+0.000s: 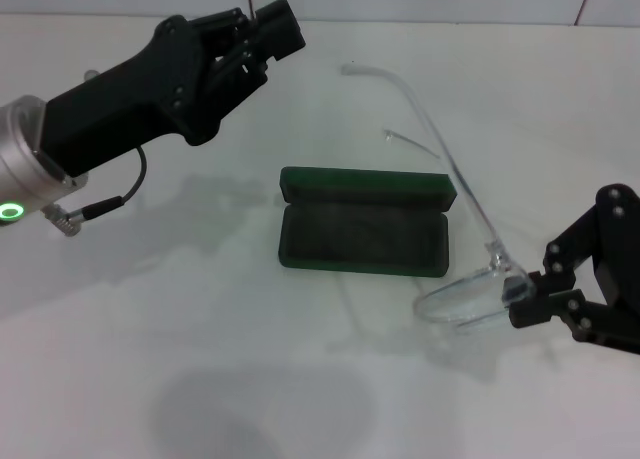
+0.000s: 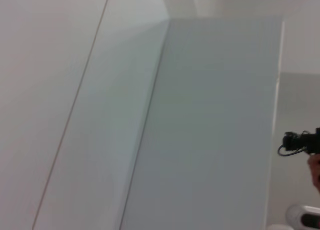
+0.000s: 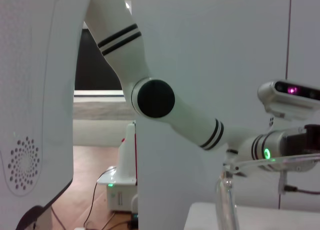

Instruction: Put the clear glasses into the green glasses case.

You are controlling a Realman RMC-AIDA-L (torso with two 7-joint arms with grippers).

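Right gripper fingers pinching clear glasses by 1 lens edge, beside open green glasses case. Risking slip or arm snagging case lid. Left gripper hanging raised, fingers closed, empty.

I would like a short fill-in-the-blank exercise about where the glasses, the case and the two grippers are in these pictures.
1. The green glasses case lies ____ on the table.
2. The clear glasses are held by the ____ gripper.
3. The inside of the case is ____.
4. The left gripper hangs above the table and holds ____.

Missing words: open; right; empty; nothing
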